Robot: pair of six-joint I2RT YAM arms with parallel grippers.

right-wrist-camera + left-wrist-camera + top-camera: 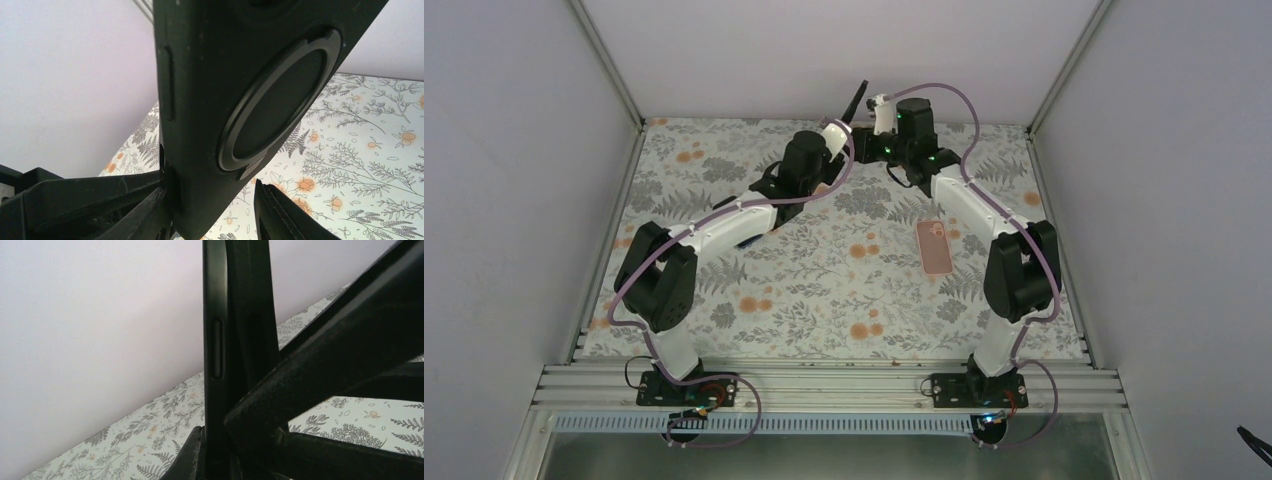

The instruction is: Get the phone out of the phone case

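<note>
Two grips: left fingers [350, 340] clamp the black ring-backed phone case [240, 75], right fingers [280, 215] straddle it (clamped? we cannot tell); twisting could drop it.

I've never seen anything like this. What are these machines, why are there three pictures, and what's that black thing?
Two robot arms, the left arm and right arm, are bolted to a flowered table. One picture looks down from above; the other two come from a camera on each wrist. Raised between them is a black phone case: the left tool is shut on its edge, and the right tool has a finger either side, a gap beside one. A pink phone lies flat on the table.
</note>
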